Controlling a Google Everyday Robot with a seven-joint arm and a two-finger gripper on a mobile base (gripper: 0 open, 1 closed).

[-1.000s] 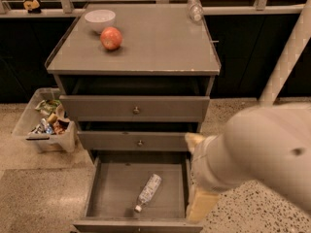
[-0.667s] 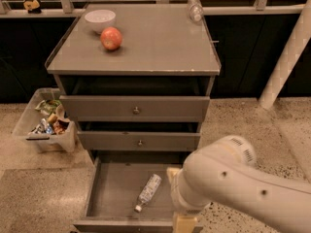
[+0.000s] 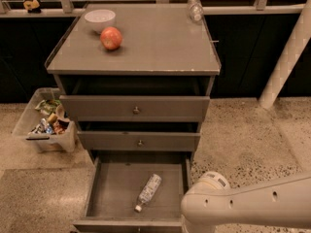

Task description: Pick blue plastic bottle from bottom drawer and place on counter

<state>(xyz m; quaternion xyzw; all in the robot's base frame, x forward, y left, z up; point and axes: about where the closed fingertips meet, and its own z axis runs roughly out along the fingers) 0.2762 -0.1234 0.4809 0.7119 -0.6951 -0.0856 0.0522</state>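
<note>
Clear plastic, the blue plastic bottle [image 3: 148, 192] lies flat in the open bottom drawer [image 3: 111, 194], cap toward the front, long axis slanting, just left of the white arm [image 3: 252, 205], whose jaws are out of view, so I cannot tell their state.

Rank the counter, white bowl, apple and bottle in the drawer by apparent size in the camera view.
Counter
White bowl and blue plastic bottle: too close to rank
Apple: smallest
Hand: out of view, below the arm.

Bottle [image 3: 148, 192] in drawer [image 3: 115, 188] — gripper unseen.
</note>
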